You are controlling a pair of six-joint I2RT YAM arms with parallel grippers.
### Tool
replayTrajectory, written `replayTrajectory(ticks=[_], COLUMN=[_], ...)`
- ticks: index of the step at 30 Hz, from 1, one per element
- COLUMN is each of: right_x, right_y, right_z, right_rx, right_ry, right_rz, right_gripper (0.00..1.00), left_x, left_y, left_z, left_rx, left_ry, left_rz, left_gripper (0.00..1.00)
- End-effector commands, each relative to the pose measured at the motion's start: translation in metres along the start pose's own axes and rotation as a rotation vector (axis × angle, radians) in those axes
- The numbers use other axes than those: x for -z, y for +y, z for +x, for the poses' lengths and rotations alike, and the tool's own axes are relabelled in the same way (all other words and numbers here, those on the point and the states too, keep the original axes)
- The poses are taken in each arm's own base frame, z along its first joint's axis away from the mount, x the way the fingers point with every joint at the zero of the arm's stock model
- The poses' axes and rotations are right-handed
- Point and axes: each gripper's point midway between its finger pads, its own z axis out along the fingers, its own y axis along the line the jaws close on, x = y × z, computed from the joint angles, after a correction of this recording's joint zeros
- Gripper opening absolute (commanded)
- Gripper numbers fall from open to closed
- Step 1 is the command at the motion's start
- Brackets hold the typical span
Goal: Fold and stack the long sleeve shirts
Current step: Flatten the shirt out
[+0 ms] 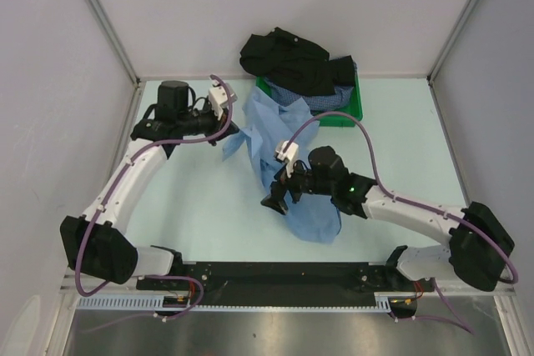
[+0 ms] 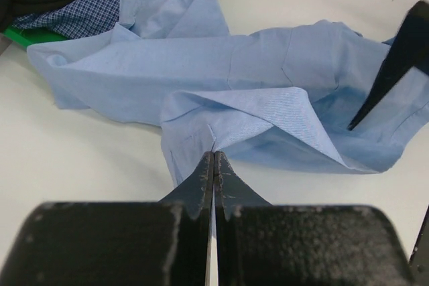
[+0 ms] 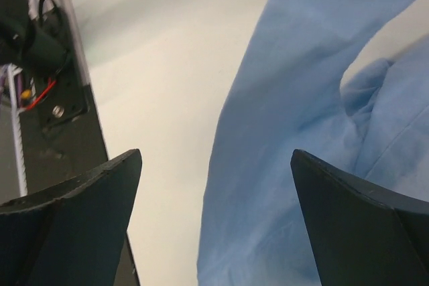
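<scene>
The light blue long sleeve shirt lies crumpled across the middle of the table. My left gripper is shut on a fold at its left edge, where the cloth gathers into the tips. My right gripper hangs open just above the shirt's near end, jaws wide with nothing between them; the blue cloth lies under its right finger. A black shirt and a dark-blue checked shirt are piled in and over the green tray.
The green tray stands at the back of the table against the rear wall, its corner close beyond the blue shirt. White walls close in the table on three sides. A black rail with wiring runs along the near edge.
</scene>
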Motion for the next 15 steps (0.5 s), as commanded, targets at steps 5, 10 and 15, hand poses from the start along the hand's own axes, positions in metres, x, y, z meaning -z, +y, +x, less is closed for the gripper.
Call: replayTrajectory(ticks=[5,10,15], right_x=[-0.024,-0.026,-0.014], right_y=[-0.016,-0.044,-0.061], right_z=[-0.047,-0.032,-0.037], right_rx=[-0.036,-0.075,-0.095], right_ry=[-0.188,-0.176,-0.179], right_rz=[0.134,0.209,0.246], right_gripper=[0.88,0.62,0.11], left_x=[0.012,0.021,0.035], left_y=[0.012,0.007,0.004], left_z=[-0.048,-0.065,-0.084], left_rx=[0.019,0.019,0.025], left_ry=[-0.107,-0.147,-0.187], left_rz=[-0.062,-0.058,-0.065], left_gripper=[0.0,0.0,0.0])
